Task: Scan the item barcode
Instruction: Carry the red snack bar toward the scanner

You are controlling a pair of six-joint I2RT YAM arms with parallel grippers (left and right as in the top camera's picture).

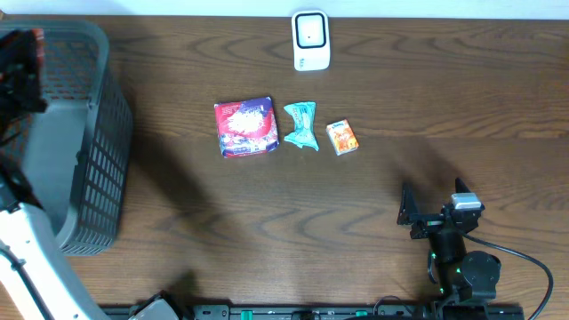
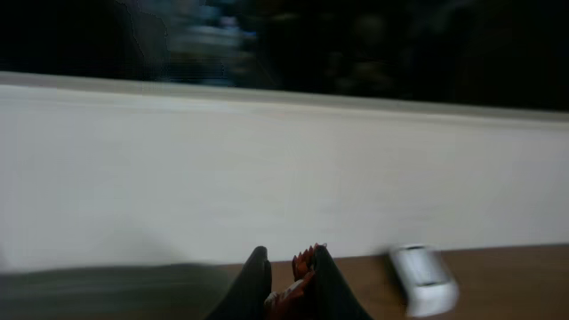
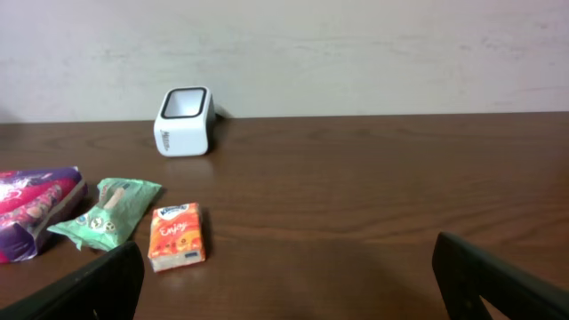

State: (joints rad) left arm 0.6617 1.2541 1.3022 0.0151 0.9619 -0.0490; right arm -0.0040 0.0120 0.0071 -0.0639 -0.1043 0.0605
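**Red item held at the basket, three more waiting on the desk**

A small red item point(image 2: 300, 271) is pinched in the tightly shut left tool point(image 2: 290, 260), over the grey basket point(image 1: 89, 133) at the left of the desk point(image 1: 400, 98). The white scanner point(image 1: 310, 40) stands well apart. In front of it lie a red packet point(image 1: 246, 127), a teal packet point(image 1: 301, 124) and an orange box point(image 1: 342, 138), probably unscanned. The right tool point(image 3: 302, 289) gapes wide and empty.

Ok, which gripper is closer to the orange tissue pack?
Right. The right gripper is open, diagonally off the orange tissue pack toward the robot's side. The left gripper is far away above the grey basket, shut on a red item.
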